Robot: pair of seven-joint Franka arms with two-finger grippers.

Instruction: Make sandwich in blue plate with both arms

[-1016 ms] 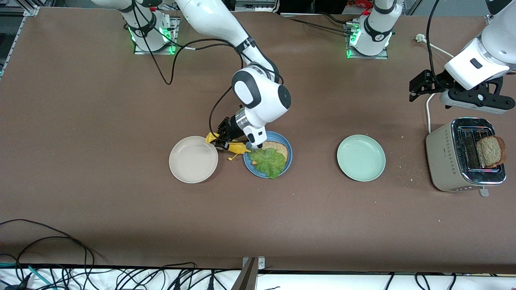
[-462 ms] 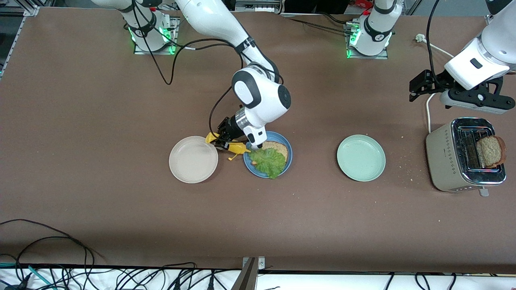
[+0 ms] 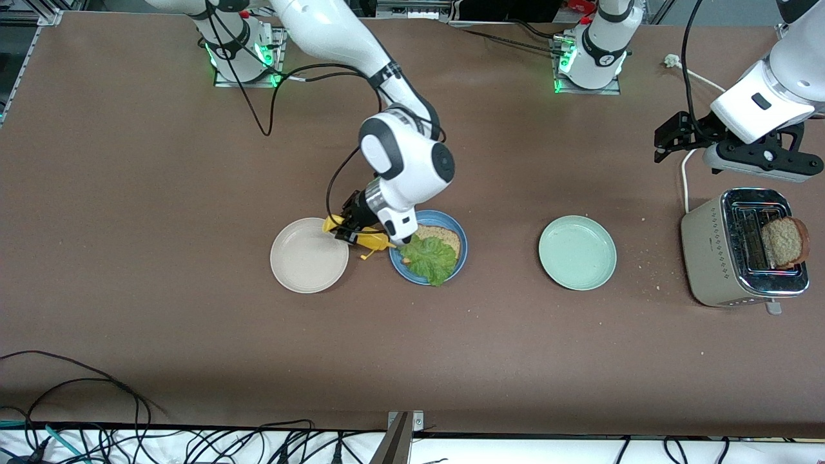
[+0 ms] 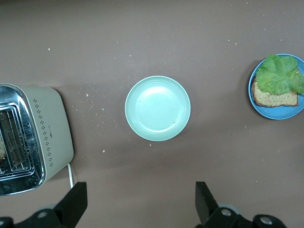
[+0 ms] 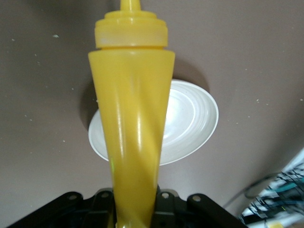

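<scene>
The blue plate holds one slice of brown toast with a ruffled lettuce leaf on it. My right gripper is shut on a yellow squeeze bottle, held tilted over the gap between the beige plate and the blue plate. In the right wrist view the bottle fills the middle, clamped in my right gripper. A second brown slice stands in the toaster. My left gripper waits open in the air beside the toaster; its fingers hold nothing.
The beige plate lies toward the right arm's end, right beside the bottle. A mint-green plate lies between the blue plate and the toaster. Crumbs are scattered near the toaster. Cables run along the table edge nearest the front camera.
My right arm has shifted a little toward the beige plate, carrying the yellow bottle off the blue plate's edge. The left arm has not moved.
</scene>
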